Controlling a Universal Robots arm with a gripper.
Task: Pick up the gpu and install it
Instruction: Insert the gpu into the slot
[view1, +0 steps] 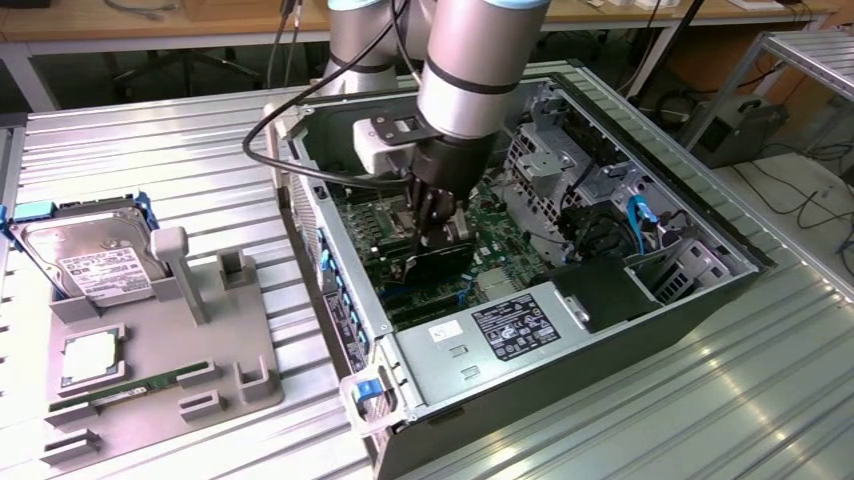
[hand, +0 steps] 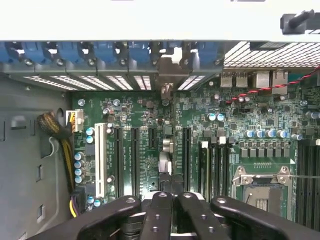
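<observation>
The gpu (view1: 435, 263) stands on edge on the green motherboard (view1: 501, 235) inside the open PC case (view1: 694, 290), a thin dark card under my gripper (view1: 438, 240). In the wrist view the gpu (hand: 166, 150) appears edge-on. It runs along an expansion slot from its silvery end bracket (hand: 170, 70) at the case's rear wall to my black fingers (hand: 157, 210). My gripper (hand: 168, 197) is shut, its fingertips drawn together right over the card's upper edge. I cannot tell whether they pinch the card or only rest on it.
On the exterior view's left a grey fixture (view1: 227, 375) carries a silver hard drive (view1: 87, 262), a square chip (view1: 86, 358) and a narrow green memory stick (view1: 120, 392). A labelled power supply (view1: 514, 328) and drive cages (view1: 561, 150) crowd the case. An empty processor socket (hand: 262, 187) lies beside the slots.
</observation>
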